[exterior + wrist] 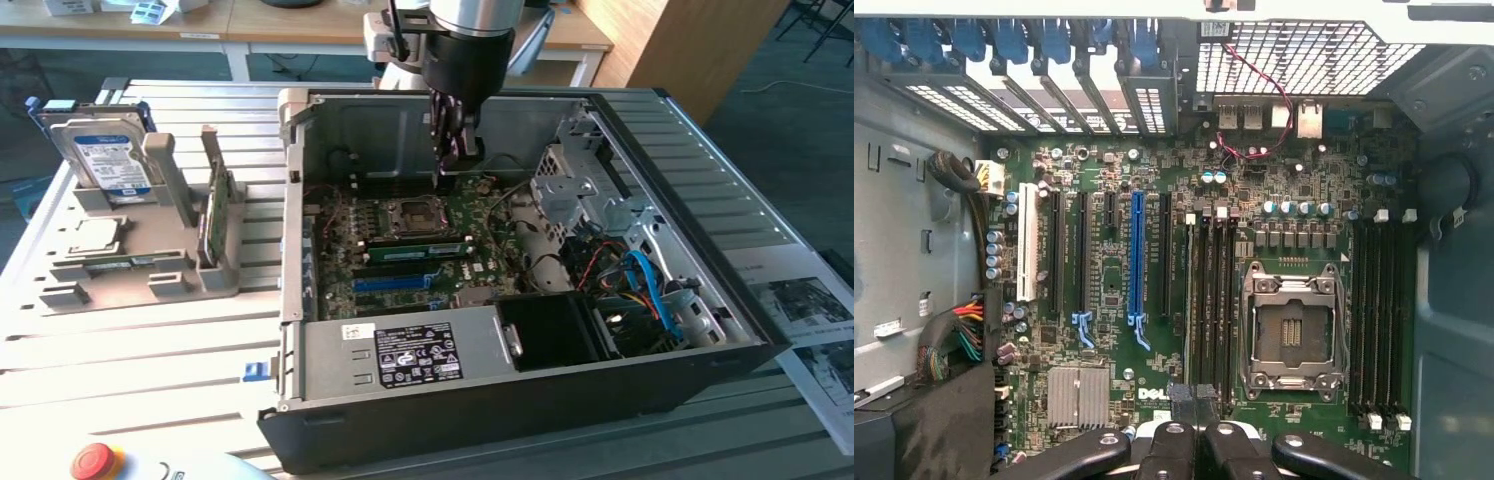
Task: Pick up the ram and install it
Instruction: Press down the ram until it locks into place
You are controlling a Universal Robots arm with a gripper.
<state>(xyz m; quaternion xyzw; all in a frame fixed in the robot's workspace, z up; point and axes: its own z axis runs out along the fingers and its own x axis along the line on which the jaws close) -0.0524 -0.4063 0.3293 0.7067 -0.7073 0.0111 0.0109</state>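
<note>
The claw [457, 150] hangs inside the open computer case [747, 330], over the far part of the motherboard [400, 262], its fingers pressed together with nothing visibly between them. One ram stick [416, 247] already lies seated in the board, just near of the claw and of the empty processor socket [414, 215], its long axis running across from the exterior view's left to its right. What looks like a second green ram stick [214, 215] stands on edge in the grey holder [134, 270] on the counter [147, 350], well to the exterior view's left of the claw and outside the case, long axis upright, beside the hard drive [107, 155]; I cannot tell for sure that it is ram. So the claw is much nearer the seated stick than the one in the holder. The wrist view adds what the exterior view hides: the closed fingertips [1194, 405] sit directly above the end of the dark memory slots [1209, 300] beside the socket [1292, 335], with a second bank of slots [1379, 320] on the socket's other side.
</note>
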